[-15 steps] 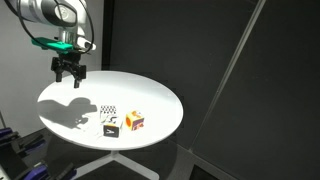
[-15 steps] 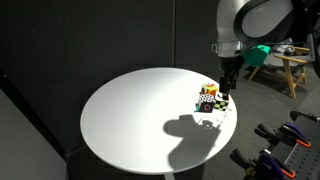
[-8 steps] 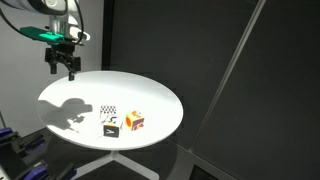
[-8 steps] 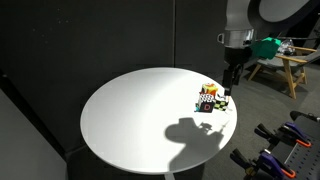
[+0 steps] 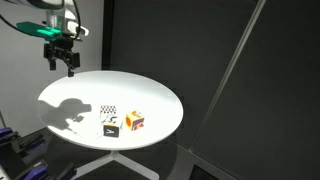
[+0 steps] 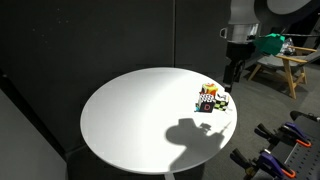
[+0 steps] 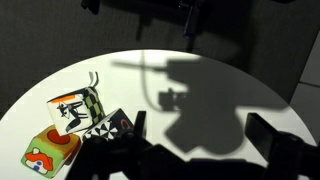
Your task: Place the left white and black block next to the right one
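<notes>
The checkered block (image 5: 108, 111) lies on the round white table (image 5: 150, 95), close against the white-topped block with a black side (image 5: 111, 127). An orange cube (image 5: 134, 121) sits beside them. In the wrist view the checkered block (image 7: 112, 124) lies between the white-topped block (image 7: 78, 108) and my lower-left finger. In an exterior view the three cubes form one tight cluster round the checkered block (image 6: 207, 101). My gripper (image 5: 62, 64) is open and empty, high above the table, well apart from the blocks; it also shows in the other views (image 6: 232, 76) (image 7: 200, 130).
The orange cube (image 7: 50, 150) lies at the wrist view's lower left. The arm's shadow (image 5: 68, 110) falls on the table beside the blocks. Dark curtains surround the table. A wooden chair (image 6: 285, 65) and equipment stand off to the side.
My open gripper has risen. The blocks have not moved.
</notes>
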Controlling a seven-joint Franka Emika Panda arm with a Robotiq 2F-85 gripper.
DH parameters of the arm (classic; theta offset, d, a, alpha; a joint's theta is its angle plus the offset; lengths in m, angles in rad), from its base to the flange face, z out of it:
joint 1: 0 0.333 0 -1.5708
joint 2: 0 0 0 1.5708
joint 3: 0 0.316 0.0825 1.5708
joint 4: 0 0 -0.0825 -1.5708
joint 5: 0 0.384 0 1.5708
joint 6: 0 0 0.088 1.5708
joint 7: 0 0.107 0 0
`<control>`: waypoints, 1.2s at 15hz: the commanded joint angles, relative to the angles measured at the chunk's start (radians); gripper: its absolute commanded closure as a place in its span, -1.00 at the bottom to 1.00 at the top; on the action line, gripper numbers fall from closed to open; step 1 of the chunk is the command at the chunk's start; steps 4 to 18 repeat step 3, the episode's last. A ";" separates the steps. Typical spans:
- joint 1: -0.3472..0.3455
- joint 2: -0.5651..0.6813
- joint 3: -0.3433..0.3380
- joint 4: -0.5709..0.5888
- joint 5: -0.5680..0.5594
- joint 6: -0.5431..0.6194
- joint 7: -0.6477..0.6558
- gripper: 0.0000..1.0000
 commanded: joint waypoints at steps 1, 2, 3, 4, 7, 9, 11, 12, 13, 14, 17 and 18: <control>-0.002 0.003 0.002 0.001 0.001 -0.001 0.000 -1.00; -0.002 0.004 0.002 0.001 0.001 -0.001 0.000 -1.00; -0.002 0.005 0.002 0.001 0.001 -0.001 0.000 -1.00; -0.002 0.005 0.002 0.001 0.001 -0.001 0.000 -1.00; -0.002 0.005 0.002 0.001 0.001 -0.001 0.000 -1.00; -0.002 0.005 0.002 0.001 0.001 -0.001 0.000 -1.00; -0.002 0.005 0.002 0.001 0.001 -0.001 0.000 -1.00; -0.002 0.005 0.002 0.001 0.001 -0.001 0.000 -1.00; -0.002 0.005 0.002 0.001 0.001 -0.001 0.000 -1.00; -0.002 0.005 0.002 0.001 0.001 -0.001 0.000 -1.00; -0.002 0.005 0.002 0.001 0.001 -0.001 0.000 -1.00; -0.002 0.005 0.002 0.001 0.001 -0.001 0.000 -1.00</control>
